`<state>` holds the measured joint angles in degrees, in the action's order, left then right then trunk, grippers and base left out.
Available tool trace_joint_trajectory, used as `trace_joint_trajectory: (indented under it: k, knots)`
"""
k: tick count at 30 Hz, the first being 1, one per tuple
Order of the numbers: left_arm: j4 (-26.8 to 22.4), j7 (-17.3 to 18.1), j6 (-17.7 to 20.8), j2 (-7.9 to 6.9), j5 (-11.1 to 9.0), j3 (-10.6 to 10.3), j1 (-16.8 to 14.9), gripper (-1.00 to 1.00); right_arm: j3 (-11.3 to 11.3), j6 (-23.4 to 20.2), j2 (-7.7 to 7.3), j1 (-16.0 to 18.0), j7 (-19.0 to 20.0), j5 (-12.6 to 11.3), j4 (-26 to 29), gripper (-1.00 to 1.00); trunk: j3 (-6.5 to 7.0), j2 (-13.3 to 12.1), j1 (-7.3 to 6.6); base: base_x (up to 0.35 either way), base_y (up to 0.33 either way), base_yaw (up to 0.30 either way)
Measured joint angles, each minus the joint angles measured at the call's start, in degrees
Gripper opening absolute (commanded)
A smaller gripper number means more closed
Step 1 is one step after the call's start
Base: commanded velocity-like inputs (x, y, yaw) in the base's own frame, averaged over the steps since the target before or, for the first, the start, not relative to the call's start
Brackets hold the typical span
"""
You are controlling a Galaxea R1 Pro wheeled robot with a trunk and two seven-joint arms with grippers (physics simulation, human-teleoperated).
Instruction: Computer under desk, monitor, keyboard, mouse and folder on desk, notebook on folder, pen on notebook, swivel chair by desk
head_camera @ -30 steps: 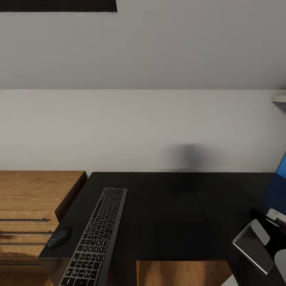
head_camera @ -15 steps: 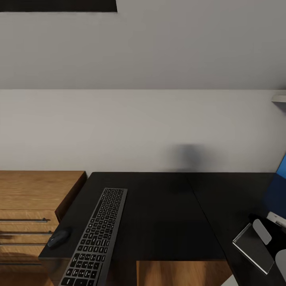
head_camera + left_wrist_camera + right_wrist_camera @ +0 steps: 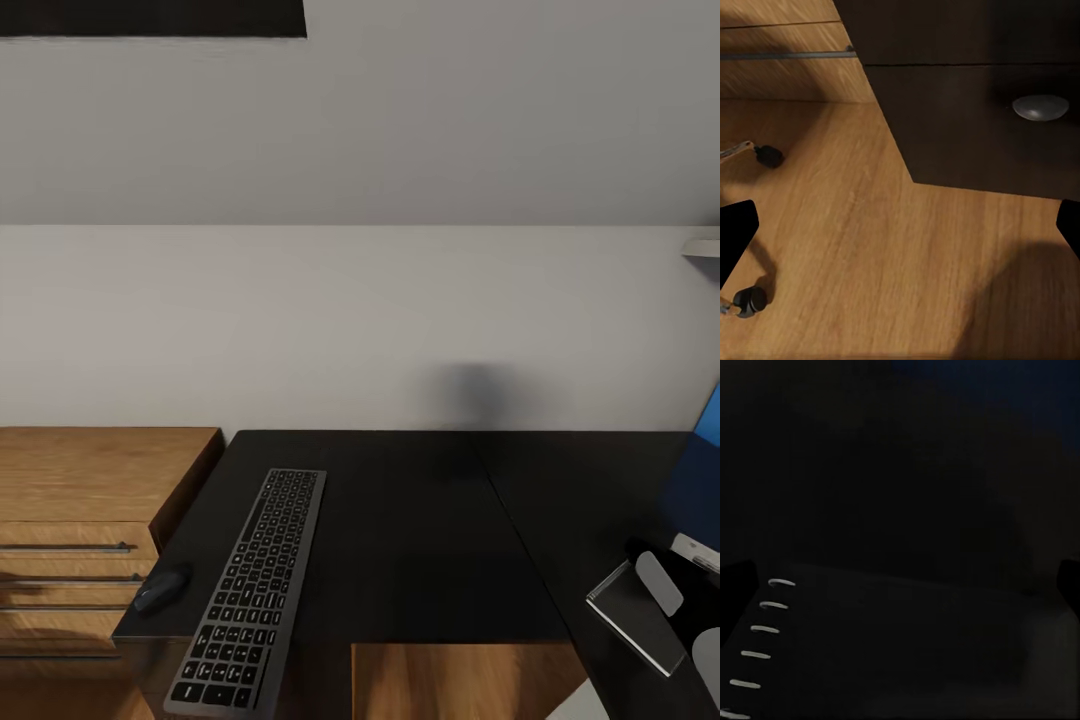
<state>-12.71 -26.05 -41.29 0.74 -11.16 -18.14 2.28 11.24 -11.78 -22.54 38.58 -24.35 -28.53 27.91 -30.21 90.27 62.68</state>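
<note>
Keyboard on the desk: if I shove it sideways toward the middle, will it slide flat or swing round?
The keyboard looks long, slim and rigid, so it probably slides flat on the glossy desk. Pushed near one end, it likely pivots. Its near end reaches the front edge, so it might tip off. The mouse sits close beside it.

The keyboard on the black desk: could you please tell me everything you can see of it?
The keyboard is slim and full-width, with dark keys bearing pale legends inside a thin grey rim. It lies flat on the glossy black desk, turned lengthwise away from the camera and slightly slanted, its near end at the desk's front edge. The mouse sits just beside it, apart.
</note>
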Motion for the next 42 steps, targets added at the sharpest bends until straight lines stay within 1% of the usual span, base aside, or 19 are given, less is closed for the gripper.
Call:
trace_joint_trajectory:
  k: [36, 42]
  knots:
    - [0.00, 0.04, 0.07, 0.00, 0.00, -0.02, 0.00, 1.00, -0.10, 0.08, 0.13, 0.03, 0.00, 0.33, 0.06, 1.00, 0.01, 0.00, 0.00, -0.029, 0.022, 0.000]
    - [0.04, 0.03, 0.09, 0.00, -0.01, -0.05, 0.00, 1.00, -0.10, 0.09, 0.20, 0.01, 0.01, 0.18, 0.03, 1.00, 0.00, 0.00, 0.01, -0.114, 0.001, 0.000]
